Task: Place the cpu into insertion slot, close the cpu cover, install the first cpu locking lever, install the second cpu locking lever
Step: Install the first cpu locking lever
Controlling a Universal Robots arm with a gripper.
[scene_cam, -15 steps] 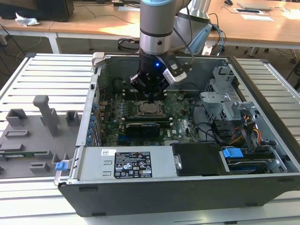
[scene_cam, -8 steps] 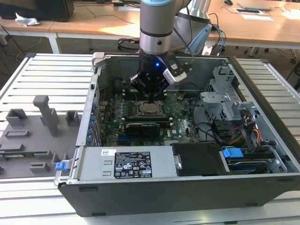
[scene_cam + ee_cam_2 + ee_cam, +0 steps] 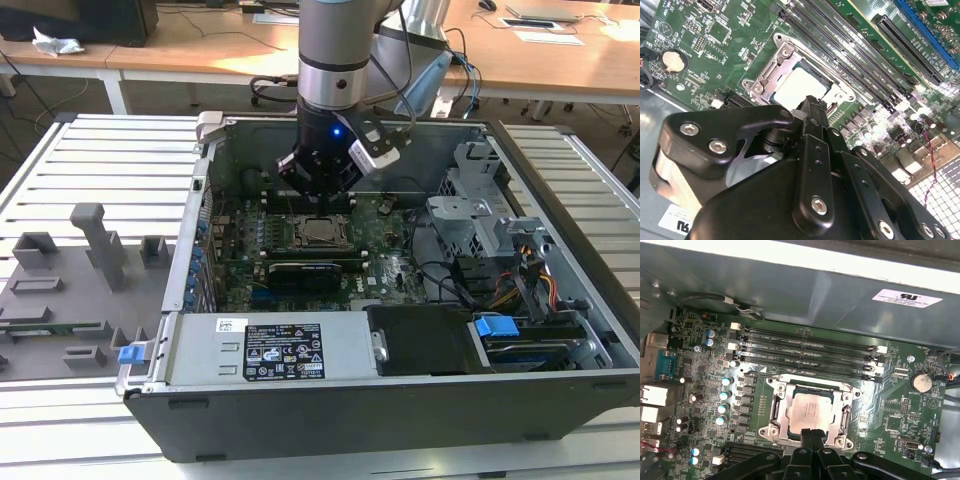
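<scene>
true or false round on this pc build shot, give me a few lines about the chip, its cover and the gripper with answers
1. The chip lies in the socket. True.
2. The cover frame stands raised off the chip. False: it lies flat around the chip's edges.
3. The gripper has its fingertips pressed together, close to the socket's edge. True.
4. The gripper is carrying the chip. False: nothing shows between its fingertips, and the chip sits in the socket.
</scene>
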